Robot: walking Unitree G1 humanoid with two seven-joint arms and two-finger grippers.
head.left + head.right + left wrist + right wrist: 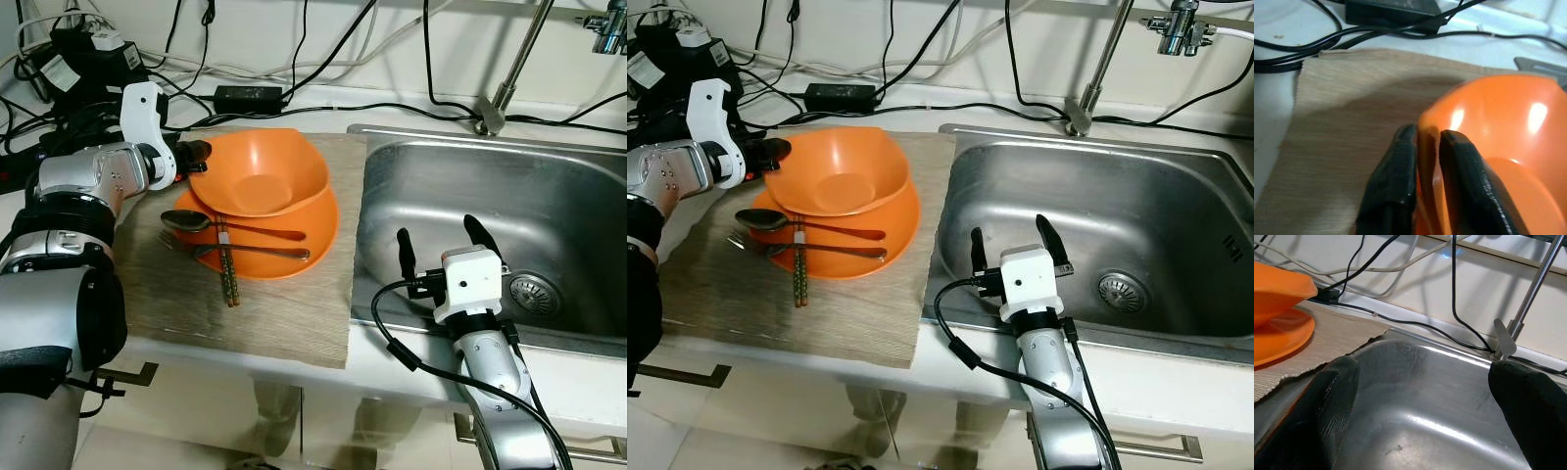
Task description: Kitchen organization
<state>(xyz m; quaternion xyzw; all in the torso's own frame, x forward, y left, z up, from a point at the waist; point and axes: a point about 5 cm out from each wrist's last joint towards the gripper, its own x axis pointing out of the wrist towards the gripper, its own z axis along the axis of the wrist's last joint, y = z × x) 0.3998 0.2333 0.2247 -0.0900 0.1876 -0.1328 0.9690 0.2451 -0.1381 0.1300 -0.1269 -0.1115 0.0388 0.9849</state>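
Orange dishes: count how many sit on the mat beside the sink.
2. An orange bowl, its rim pinched by the left gripper, rests on an orange plate underneath. Any others beneath would be hidden.

A: Lighting? Bright, even, indoor; head views sharp, no motion blur.
B: Glare?
A: Highlights on the steel sink (460, 196) and two white spots on the orange bowl (1508, 147).
B: Shadows?
A: Soft one on the mat (1347, 127) beside the bowl. Wrist views soft, near black fingers (1332, 387) out of focus.
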